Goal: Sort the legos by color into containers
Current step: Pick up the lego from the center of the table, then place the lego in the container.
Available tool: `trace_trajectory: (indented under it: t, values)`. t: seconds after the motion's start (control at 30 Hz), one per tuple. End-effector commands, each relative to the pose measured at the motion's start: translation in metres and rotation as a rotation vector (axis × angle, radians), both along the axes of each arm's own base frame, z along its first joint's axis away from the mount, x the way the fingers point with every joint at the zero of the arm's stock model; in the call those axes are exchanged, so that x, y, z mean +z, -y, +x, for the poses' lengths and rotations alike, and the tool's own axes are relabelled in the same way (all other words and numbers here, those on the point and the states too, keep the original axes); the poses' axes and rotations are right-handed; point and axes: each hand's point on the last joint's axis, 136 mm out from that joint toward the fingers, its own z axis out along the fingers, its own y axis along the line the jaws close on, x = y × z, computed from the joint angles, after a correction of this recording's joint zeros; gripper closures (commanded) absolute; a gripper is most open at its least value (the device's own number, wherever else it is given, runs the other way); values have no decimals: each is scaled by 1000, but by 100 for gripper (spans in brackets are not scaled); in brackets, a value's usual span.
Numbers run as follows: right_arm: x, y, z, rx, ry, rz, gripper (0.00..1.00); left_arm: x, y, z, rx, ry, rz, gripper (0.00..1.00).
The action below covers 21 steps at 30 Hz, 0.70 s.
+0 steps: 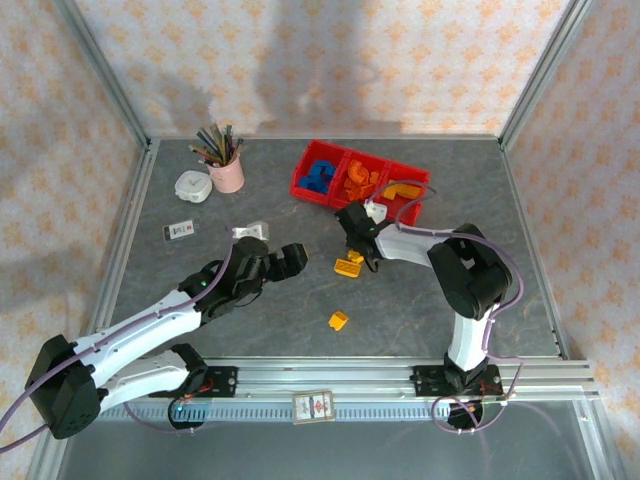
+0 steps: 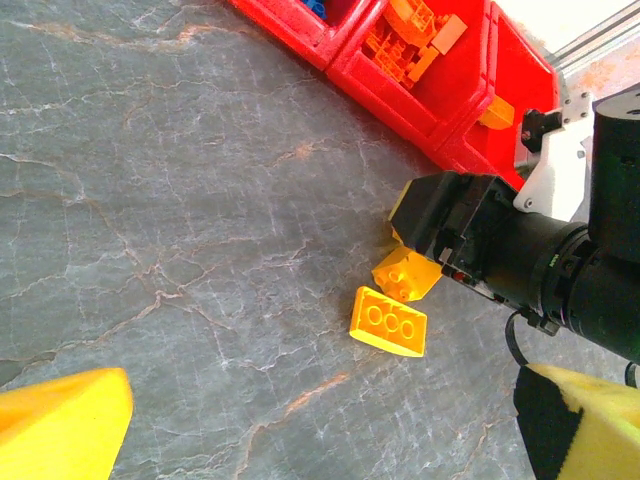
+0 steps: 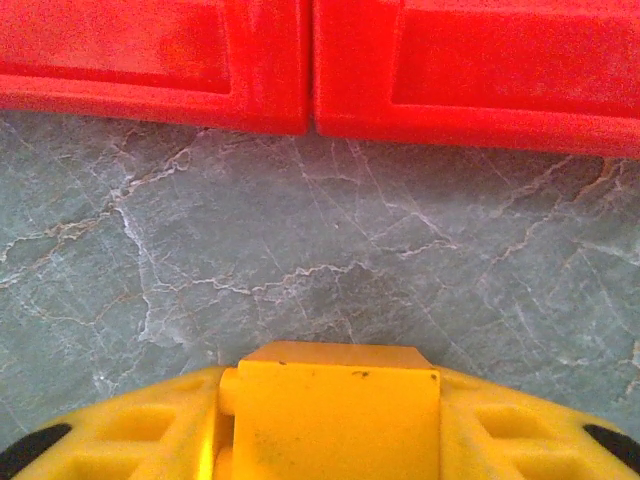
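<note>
- Grey marbled worktop (image 1: 400,320), patterned walls round it; the red containers (image 3: 150,50) stand just ahead of the right fingers (image 3: 120,440).
- Those fingers are clenched on a yellow brick (image 3: 335,400), low over the worktop.
- One flat yellow brick (image 2: 388,322) lies just beside them.
- The left fingers (image 1: 293,257) hang spread wide with nothing between them, well apart from the right pair.
- Another loose yellow brick (image 1: 339,320) lies on the near side of both pairs.
- Blue bricks (image 1: 320,177) and orange bricks (image 1: 358,180) already sit in separate compartments beyond the right fingers.
- To my eye, the step in hand is picking up a yellow.
- Next the right fingers open again.
</note>
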Motion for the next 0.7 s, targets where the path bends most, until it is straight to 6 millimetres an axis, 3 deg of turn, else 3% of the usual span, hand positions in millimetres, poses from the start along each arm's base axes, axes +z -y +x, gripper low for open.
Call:
trace_trajectory:
  t: [0.0,0.33,0.5,0.67]
  values:
    - [16,-2,9,7,44,7,58,-1,-8,-1,27,-5,8,1]
    - [91,3,15,43,156,67,61,12,-1,3,14,10,-2,1]
    - [108,37,32,-18,180,54,60,16,18,9,-34,8,-22,1]
    - [106,70,56,-76,175,15,60,22,35,18,-65,23,-25,1]
